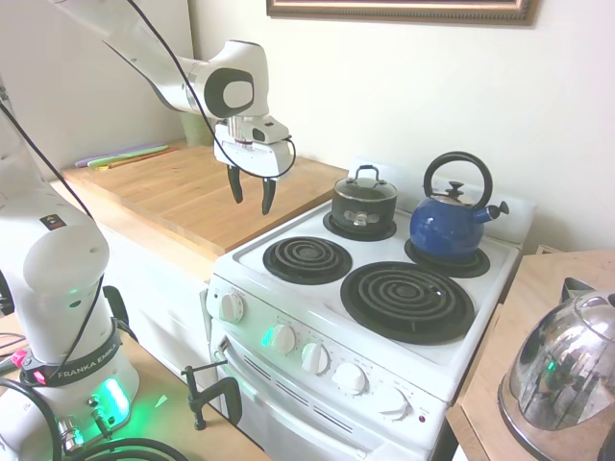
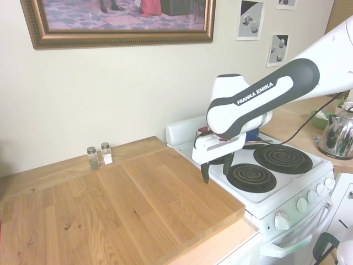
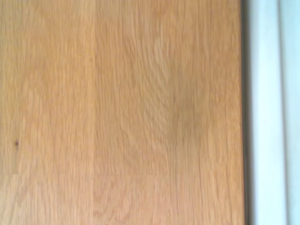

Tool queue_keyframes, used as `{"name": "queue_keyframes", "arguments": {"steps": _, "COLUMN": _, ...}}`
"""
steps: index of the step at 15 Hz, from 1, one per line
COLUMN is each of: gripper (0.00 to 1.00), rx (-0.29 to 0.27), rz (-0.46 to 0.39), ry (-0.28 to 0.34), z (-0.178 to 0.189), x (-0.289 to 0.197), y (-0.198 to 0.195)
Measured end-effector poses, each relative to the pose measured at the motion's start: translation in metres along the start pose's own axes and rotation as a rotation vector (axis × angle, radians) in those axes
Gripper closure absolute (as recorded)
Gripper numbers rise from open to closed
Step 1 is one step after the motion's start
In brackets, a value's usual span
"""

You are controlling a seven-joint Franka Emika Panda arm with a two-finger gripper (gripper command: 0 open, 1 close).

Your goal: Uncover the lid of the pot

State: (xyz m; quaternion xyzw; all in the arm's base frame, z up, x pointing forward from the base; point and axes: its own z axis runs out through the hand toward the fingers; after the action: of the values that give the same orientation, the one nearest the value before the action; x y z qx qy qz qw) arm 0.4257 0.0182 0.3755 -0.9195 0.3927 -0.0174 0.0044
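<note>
On the stove's back-left burner, we are seeing the pot (image 1: 363,205) sitting with the lid (image 1: 365,185) covering it, beside the blue kettle (image 1: 450,226). Our end effector (image 1: 250,195) is hanging open and empty, fingers pointing down, over the wooden bench (image 1: 183,192) near its stove-side edge, well apart from the lid.

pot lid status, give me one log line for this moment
lid: on pot, back-left burner | gripper: open, empty, above wooden counter beside stove | contact: none
</note>
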Motion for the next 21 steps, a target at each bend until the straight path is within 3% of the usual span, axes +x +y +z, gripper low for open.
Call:
{"name": "queue_keyframes", "arguments": {"steps": 3, "gripper": 0.0, "rx": 0.018, "rz": 0.036, "ry": -0.009, "z": -0.002, "x": 0.004, "y": 0.003}}
{"name": "queue_keyframes", "arguments": {"steps": 5, "gripper": 0.0, "rx": 0.074, "rz": 0.084, "ry": -0.005, "z": -0.021, "x": 0.019, "y": 0.019}}
{"name": "queue_keyframes", "arguments": {"steps": 8, "gripper": 0.0, "rx": 0.164, "rz": 0.124, "ry": 0.053, "z": -0.076, "x": 0.043, "y": 0.058}}
{"name": "queue_keyframes", "arguments": {"steps": 10, "gripper": 0.0, "rx": 0.21, "rz": 0.153, "ry": 0.116, "z": -0.111, "x": 0.067, "y": 0.063}}
{"name": "queue_keyframes", "arguments": {"steps": 13, "gripper": 0.0, "rx": 0.236, "rz": 0.224, "ry": 0.162, "z": -0.12, "x": 0.118, "y": 0.041}}
{"name": "queue_keyframes", "arguments": {"steps": 17, "gripper": 0.0, "rx": 0.246, "rz": 0.361, "ry": 0.123, "z": -0.101, "x": 0.191, "y": -0.002}}
{"name": "queue_keyframes", "arguments": {"steps": 18, "gripper": 1.0, "rx": 0.246, "rz": 0.411, "ry": 0.093, "z": -0.096, "x": 0.206, "y": -0.005}}
{"name": "queue_keyframes", "arguments": {"steps": 21, "gripper": 1.0, "rx": 0.202, "rz": 0.545, "ry": 0.021, "z": -0.095, "x": 0.229, "y": -0.002}}
